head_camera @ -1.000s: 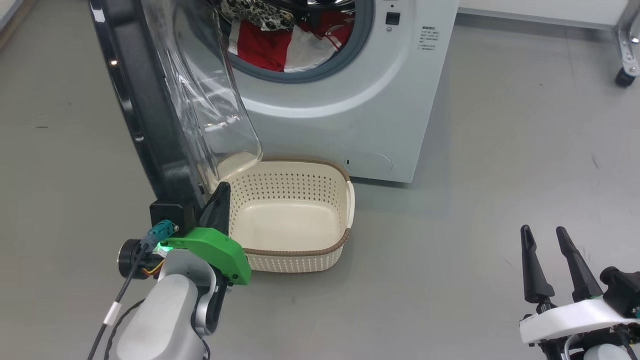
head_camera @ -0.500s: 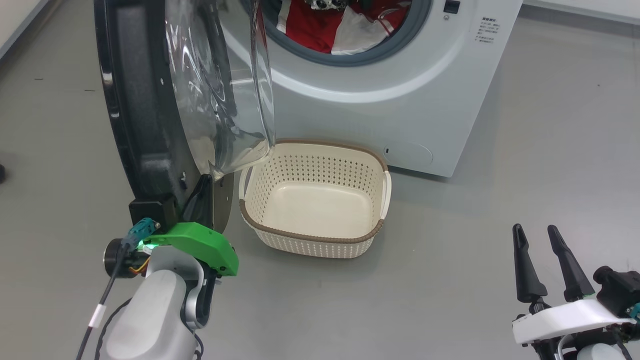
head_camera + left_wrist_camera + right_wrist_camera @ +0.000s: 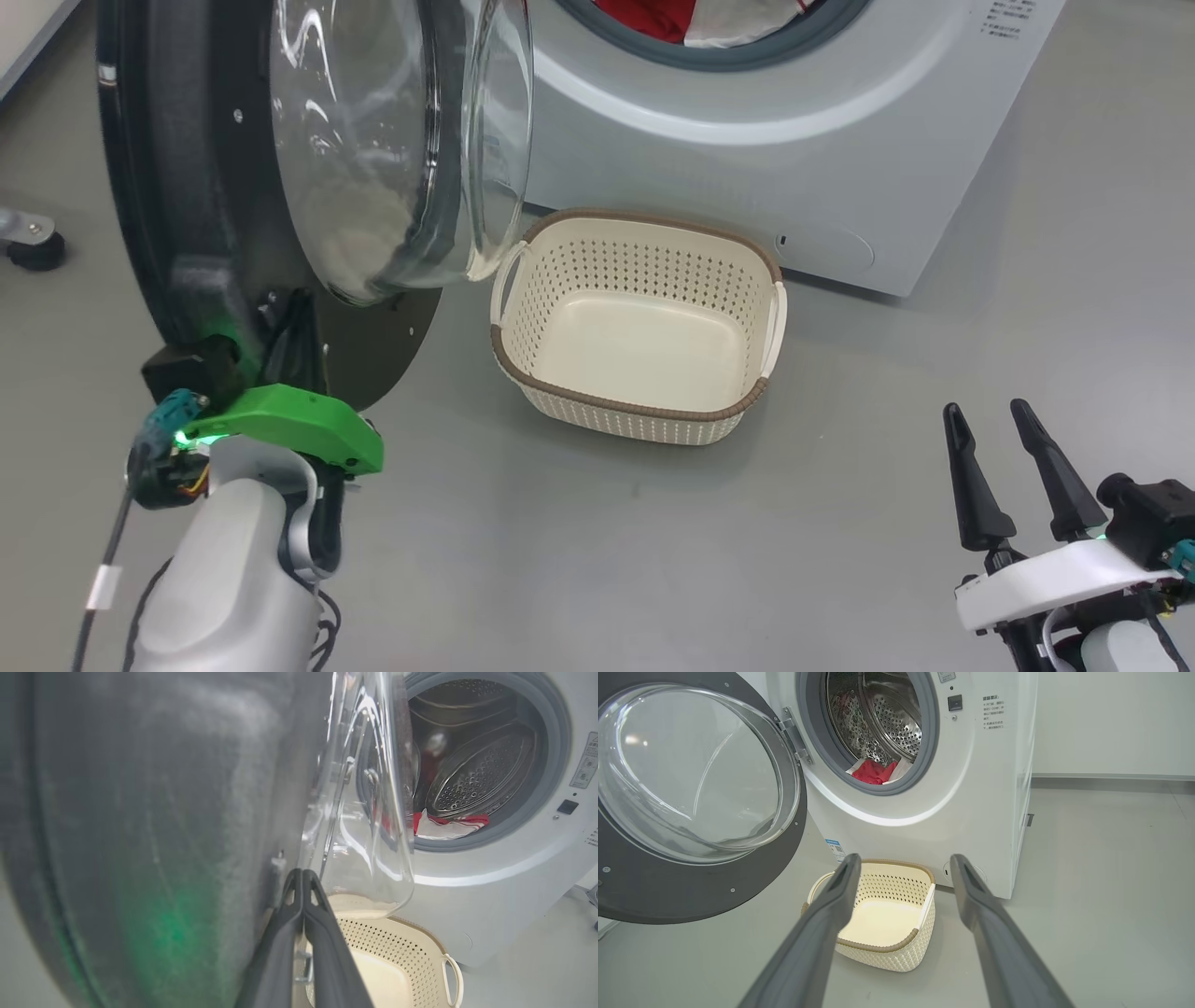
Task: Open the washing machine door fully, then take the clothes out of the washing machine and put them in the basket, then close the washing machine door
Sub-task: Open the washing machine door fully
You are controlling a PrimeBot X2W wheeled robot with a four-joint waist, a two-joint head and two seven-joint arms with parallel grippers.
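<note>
- The washing machine [image 3: 747, 159], a big white box, stands well beyond both pairs of fingers. Its round grey-ringed opening is uncovered, and through it the right wrist view shows the perforated steel drum.
- The washing machine door [image 3: 168, 187] is swung wide open on its hinge. It stands directly ahead of the left fingers [image 3: 297, 336], with its black rim towering above their tips. Its bulging clear glass bowl sits just above and to the right of them.
- The basket [image 3: 644, 425], cream with a brown rim, sits on the grey floor [image 3: 653, 560] at the foot of the machine. It is to the right of the left fingers and ahead and to the left of the right fingers [image 3: 968, 485]. In the right wrist view it shows between the two spread fingers. It has nothing in it.
- The clothes [image 3: 873, 772], red with white, lie in the bottom of the drum, far past both sets of fingertips and well above the basket.
- The left fingers are pressed flat together with nothing between them. Their tips are up against the inner face of the door near its lower edge. I cannot tell whether they actually touch it.
- The right fingers are spread wide apart and hold nothing. They point up over bare floor, well apart from the basket and the machine.
</note>
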